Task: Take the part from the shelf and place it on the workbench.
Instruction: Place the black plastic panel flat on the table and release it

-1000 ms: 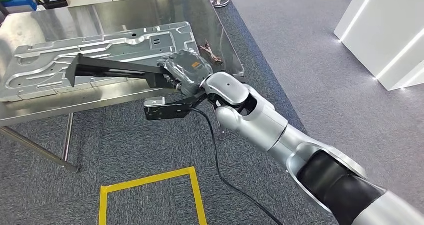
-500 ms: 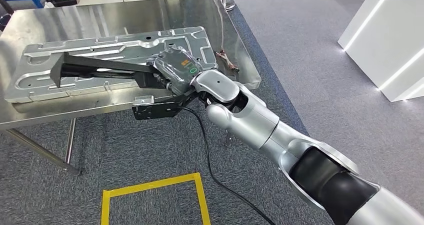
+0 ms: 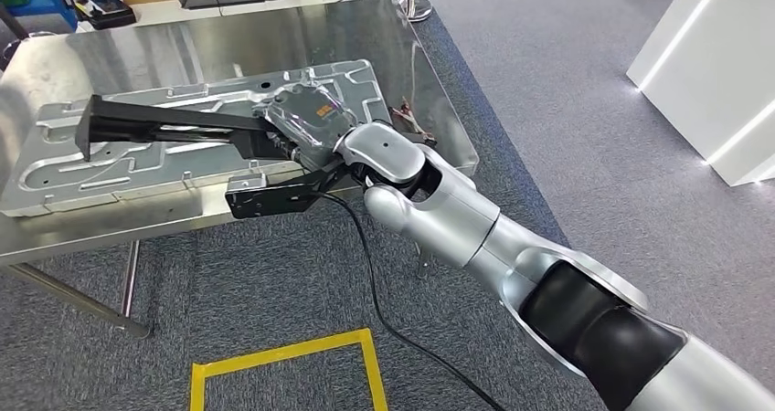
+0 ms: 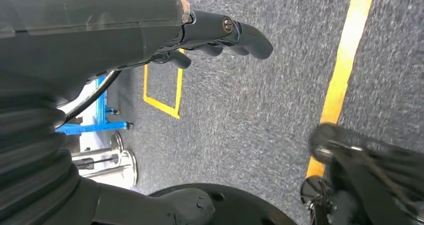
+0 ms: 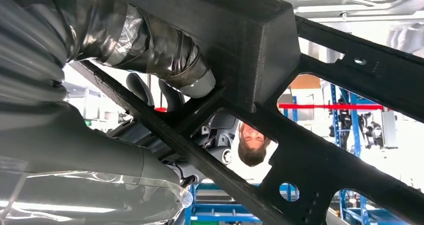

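Observation:
My right hand (image 3: 309,124) grips one end of the long black frame part (image 3: 164,128). The part reaches out to the left, just above the stamped metal plate (image 3: 100,178) that lies on the steel workbench (image 3: 183,41). My right wrist camera on its black mount hangs past the bench's near edge. In the right wrist view the thumb and fingers (image 5: 155,50) wrap a thick bar of the part (image 5: 320,150). My left hand (image 4: 215,32) hangs over the grey carpet with its fingers apart and holds nothing.
A small brown object (image 3: 411,121) lies by the bench's right edge. A black cable (image 3: 375,283) hangs in the air from my right wrist camera, and a yellow tape square (image 3: 283,356) is on the floor. White panels (image 3: 713,64) stand at the right. A person (image 5: 252,147) stands beyond the part.
My right hand has carried the part to the left and farther over the metal plate. The head view has shifted a little as well.

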`<control>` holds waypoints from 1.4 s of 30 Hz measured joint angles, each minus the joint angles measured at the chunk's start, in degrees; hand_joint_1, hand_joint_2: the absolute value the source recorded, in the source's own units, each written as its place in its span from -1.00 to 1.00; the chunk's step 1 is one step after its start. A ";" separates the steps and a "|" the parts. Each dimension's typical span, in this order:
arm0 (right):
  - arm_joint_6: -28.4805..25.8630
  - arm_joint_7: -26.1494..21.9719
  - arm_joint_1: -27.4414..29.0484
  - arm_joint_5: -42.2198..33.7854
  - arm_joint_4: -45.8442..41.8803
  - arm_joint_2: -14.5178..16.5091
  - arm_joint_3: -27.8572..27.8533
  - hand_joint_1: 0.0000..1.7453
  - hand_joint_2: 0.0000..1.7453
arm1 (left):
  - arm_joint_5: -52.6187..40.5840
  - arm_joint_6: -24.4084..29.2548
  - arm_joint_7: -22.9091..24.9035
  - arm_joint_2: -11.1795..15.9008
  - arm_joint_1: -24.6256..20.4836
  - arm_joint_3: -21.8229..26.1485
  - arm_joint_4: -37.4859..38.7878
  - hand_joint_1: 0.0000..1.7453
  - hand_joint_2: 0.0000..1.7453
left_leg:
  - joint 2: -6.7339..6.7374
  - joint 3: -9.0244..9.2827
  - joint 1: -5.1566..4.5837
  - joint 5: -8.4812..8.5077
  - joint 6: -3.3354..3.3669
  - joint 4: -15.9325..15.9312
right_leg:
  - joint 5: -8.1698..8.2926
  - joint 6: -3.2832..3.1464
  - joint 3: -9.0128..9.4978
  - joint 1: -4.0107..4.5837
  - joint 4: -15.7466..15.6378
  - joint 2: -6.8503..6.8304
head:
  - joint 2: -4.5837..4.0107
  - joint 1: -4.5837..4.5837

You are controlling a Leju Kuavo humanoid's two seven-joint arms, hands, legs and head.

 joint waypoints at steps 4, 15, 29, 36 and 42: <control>-0.12 0.05 -0.41 -0.04 0.63 0.22 0.36 1.00 1.00 | 0.29 0.01 -0.23 -0.05 0.08 0.24 0.03 -1.00 1.00 | 0.09 3.72 0.21 6.25 -0.29 -10.96 | -2.53 1.69 1.31 -0.35 1.30 0.18 | 0.00 -0.02; -0.38 0.02 -0.93 -0.48 1.76 0.41 0.91 1.00 1.00 | 0.96 0.17 -0.38 -0.10 0.05 0.98 0.04 -1.00 1.00 | -0.29 7.02 -0.68 2.94 3.81 -11.80 | -5.73 2.43 -10.26 -0.11 17.72 0.22 | 0.00 -0.02; -0.53 -0.22 -1.25 -1.13 2.08 0.34 1.65 1.00 1.00 | 1.76 0.66 -0.58 -0.34 -0.11 1.46 0.09 -1.00 1.00 | -0.05 0.60 -0.54 -3.67 0.77 2.58 | 1.52 -0.69 -1.35 0.35 0.00 0.19 | 0.00 0.01; -0.49 -0.33 -1.16 -1.84 2.21 0.26 1.90 1.00 1.00 | 2.17 0.72 -0.49 -0.25 -0.09 1.97 0.11 -1.00 1.00 | 0.03 4.77 -0.42 5.27 1.15 -11.55 | -1.54 1.29 0.05 0.36 1.61 0.50 | 0.01 0.01; -0.55 -0.35 -1.17 -2.28 2.07 0.04 2.01 1.00 1.00 | 2.70 0.82 -0.48 -0.27 -0.03 2.41 0.11 -1.00 1.00 | -0.02 6.00 -0.22 4.34 3.34 -12.29 | -6.04 2.64 -5.20 0.05 11.50 0.39 | 0.01 0.02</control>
